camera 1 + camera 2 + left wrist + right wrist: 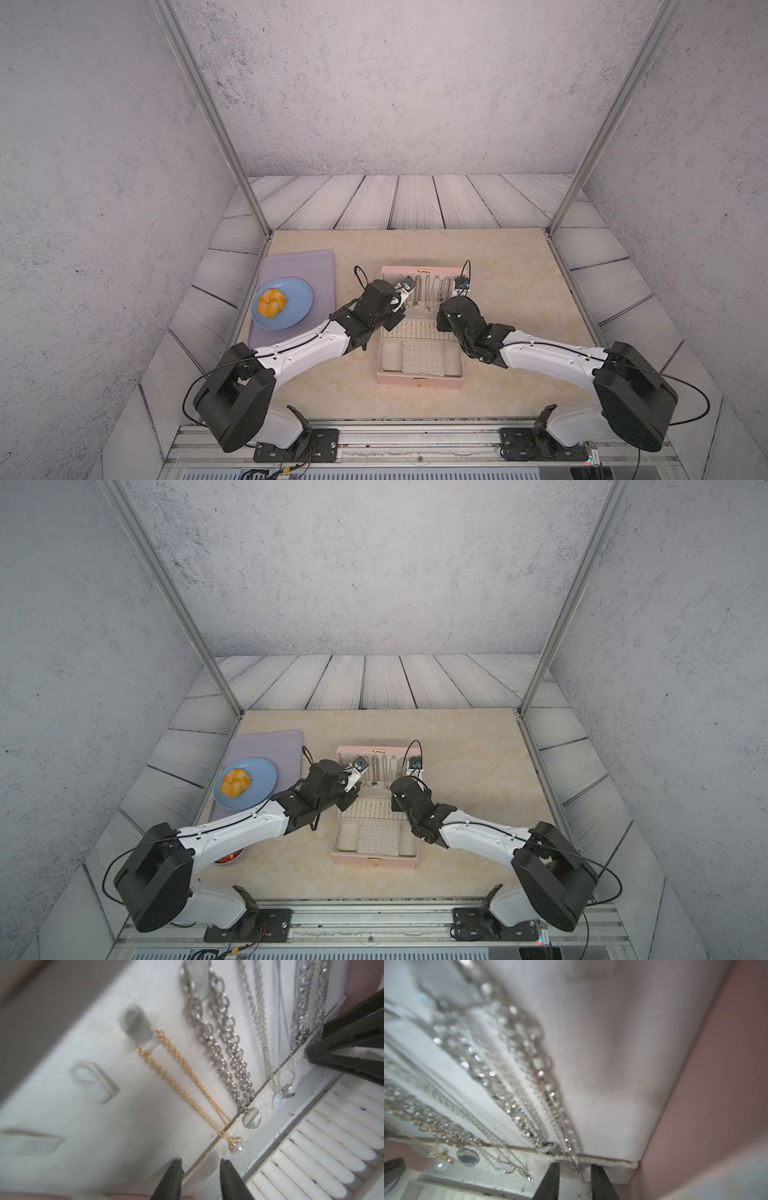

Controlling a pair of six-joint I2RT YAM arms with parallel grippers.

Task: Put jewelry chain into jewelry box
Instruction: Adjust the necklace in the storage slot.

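1 chain [583, 1178] maybe within right gripper [574, 1165]

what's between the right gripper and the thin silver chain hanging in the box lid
Nothing visible: the lower end of the jewelry chain runs through the gap of the open right gripper, by the hinge of the jewelry box; thicker chains lie beside it.

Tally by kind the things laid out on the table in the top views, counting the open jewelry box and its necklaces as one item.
jewelry box: 1
lilac tray: 1
blue plate: 1
braided bun: 1
red item, mostly hidden: 1
Total: 5
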